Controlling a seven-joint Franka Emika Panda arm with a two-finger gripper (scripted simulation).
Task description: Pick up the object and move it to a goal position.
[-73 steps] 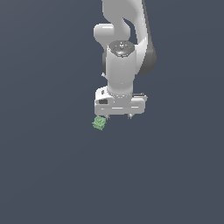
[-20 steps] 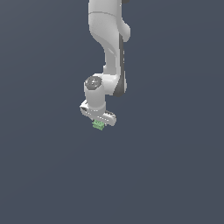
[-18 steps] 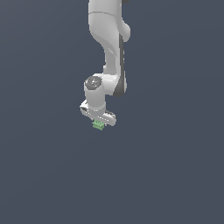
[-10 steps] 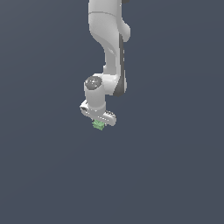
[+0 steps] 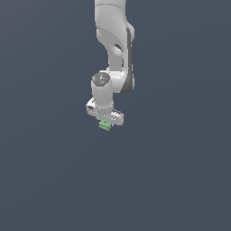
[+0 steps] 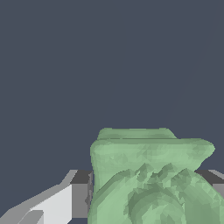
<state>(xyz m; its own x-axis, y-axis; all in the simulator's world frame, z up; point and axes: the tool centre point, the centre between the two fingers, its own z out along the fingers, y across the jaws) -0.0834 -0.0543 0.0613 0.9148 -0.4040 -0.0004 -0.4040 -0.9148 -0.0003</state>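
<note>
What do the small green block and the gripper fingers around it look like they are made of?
The green block renders as matte, pale green, with lumpy ridges and faceted edges; it could be plastic or rubber, and the flat shading leaves that open. The gripper looks like smooth white plastic or painted metal, with soft highlights. Its fingers show a dark grey, dull inner face, possibly a rubber pad.

One light-green object [image 5: 105, 125] is showing in the exterior view, and the same single bumpy object [image 6: 148, 179] is filling much of the wrist view. One white robot arm [image 5: 113, 49] is appearing, carrying one end effector [image 5: 105, 122]. Two fingers [image 6: 65, 201] are flanking the object, one on each side.
</note>
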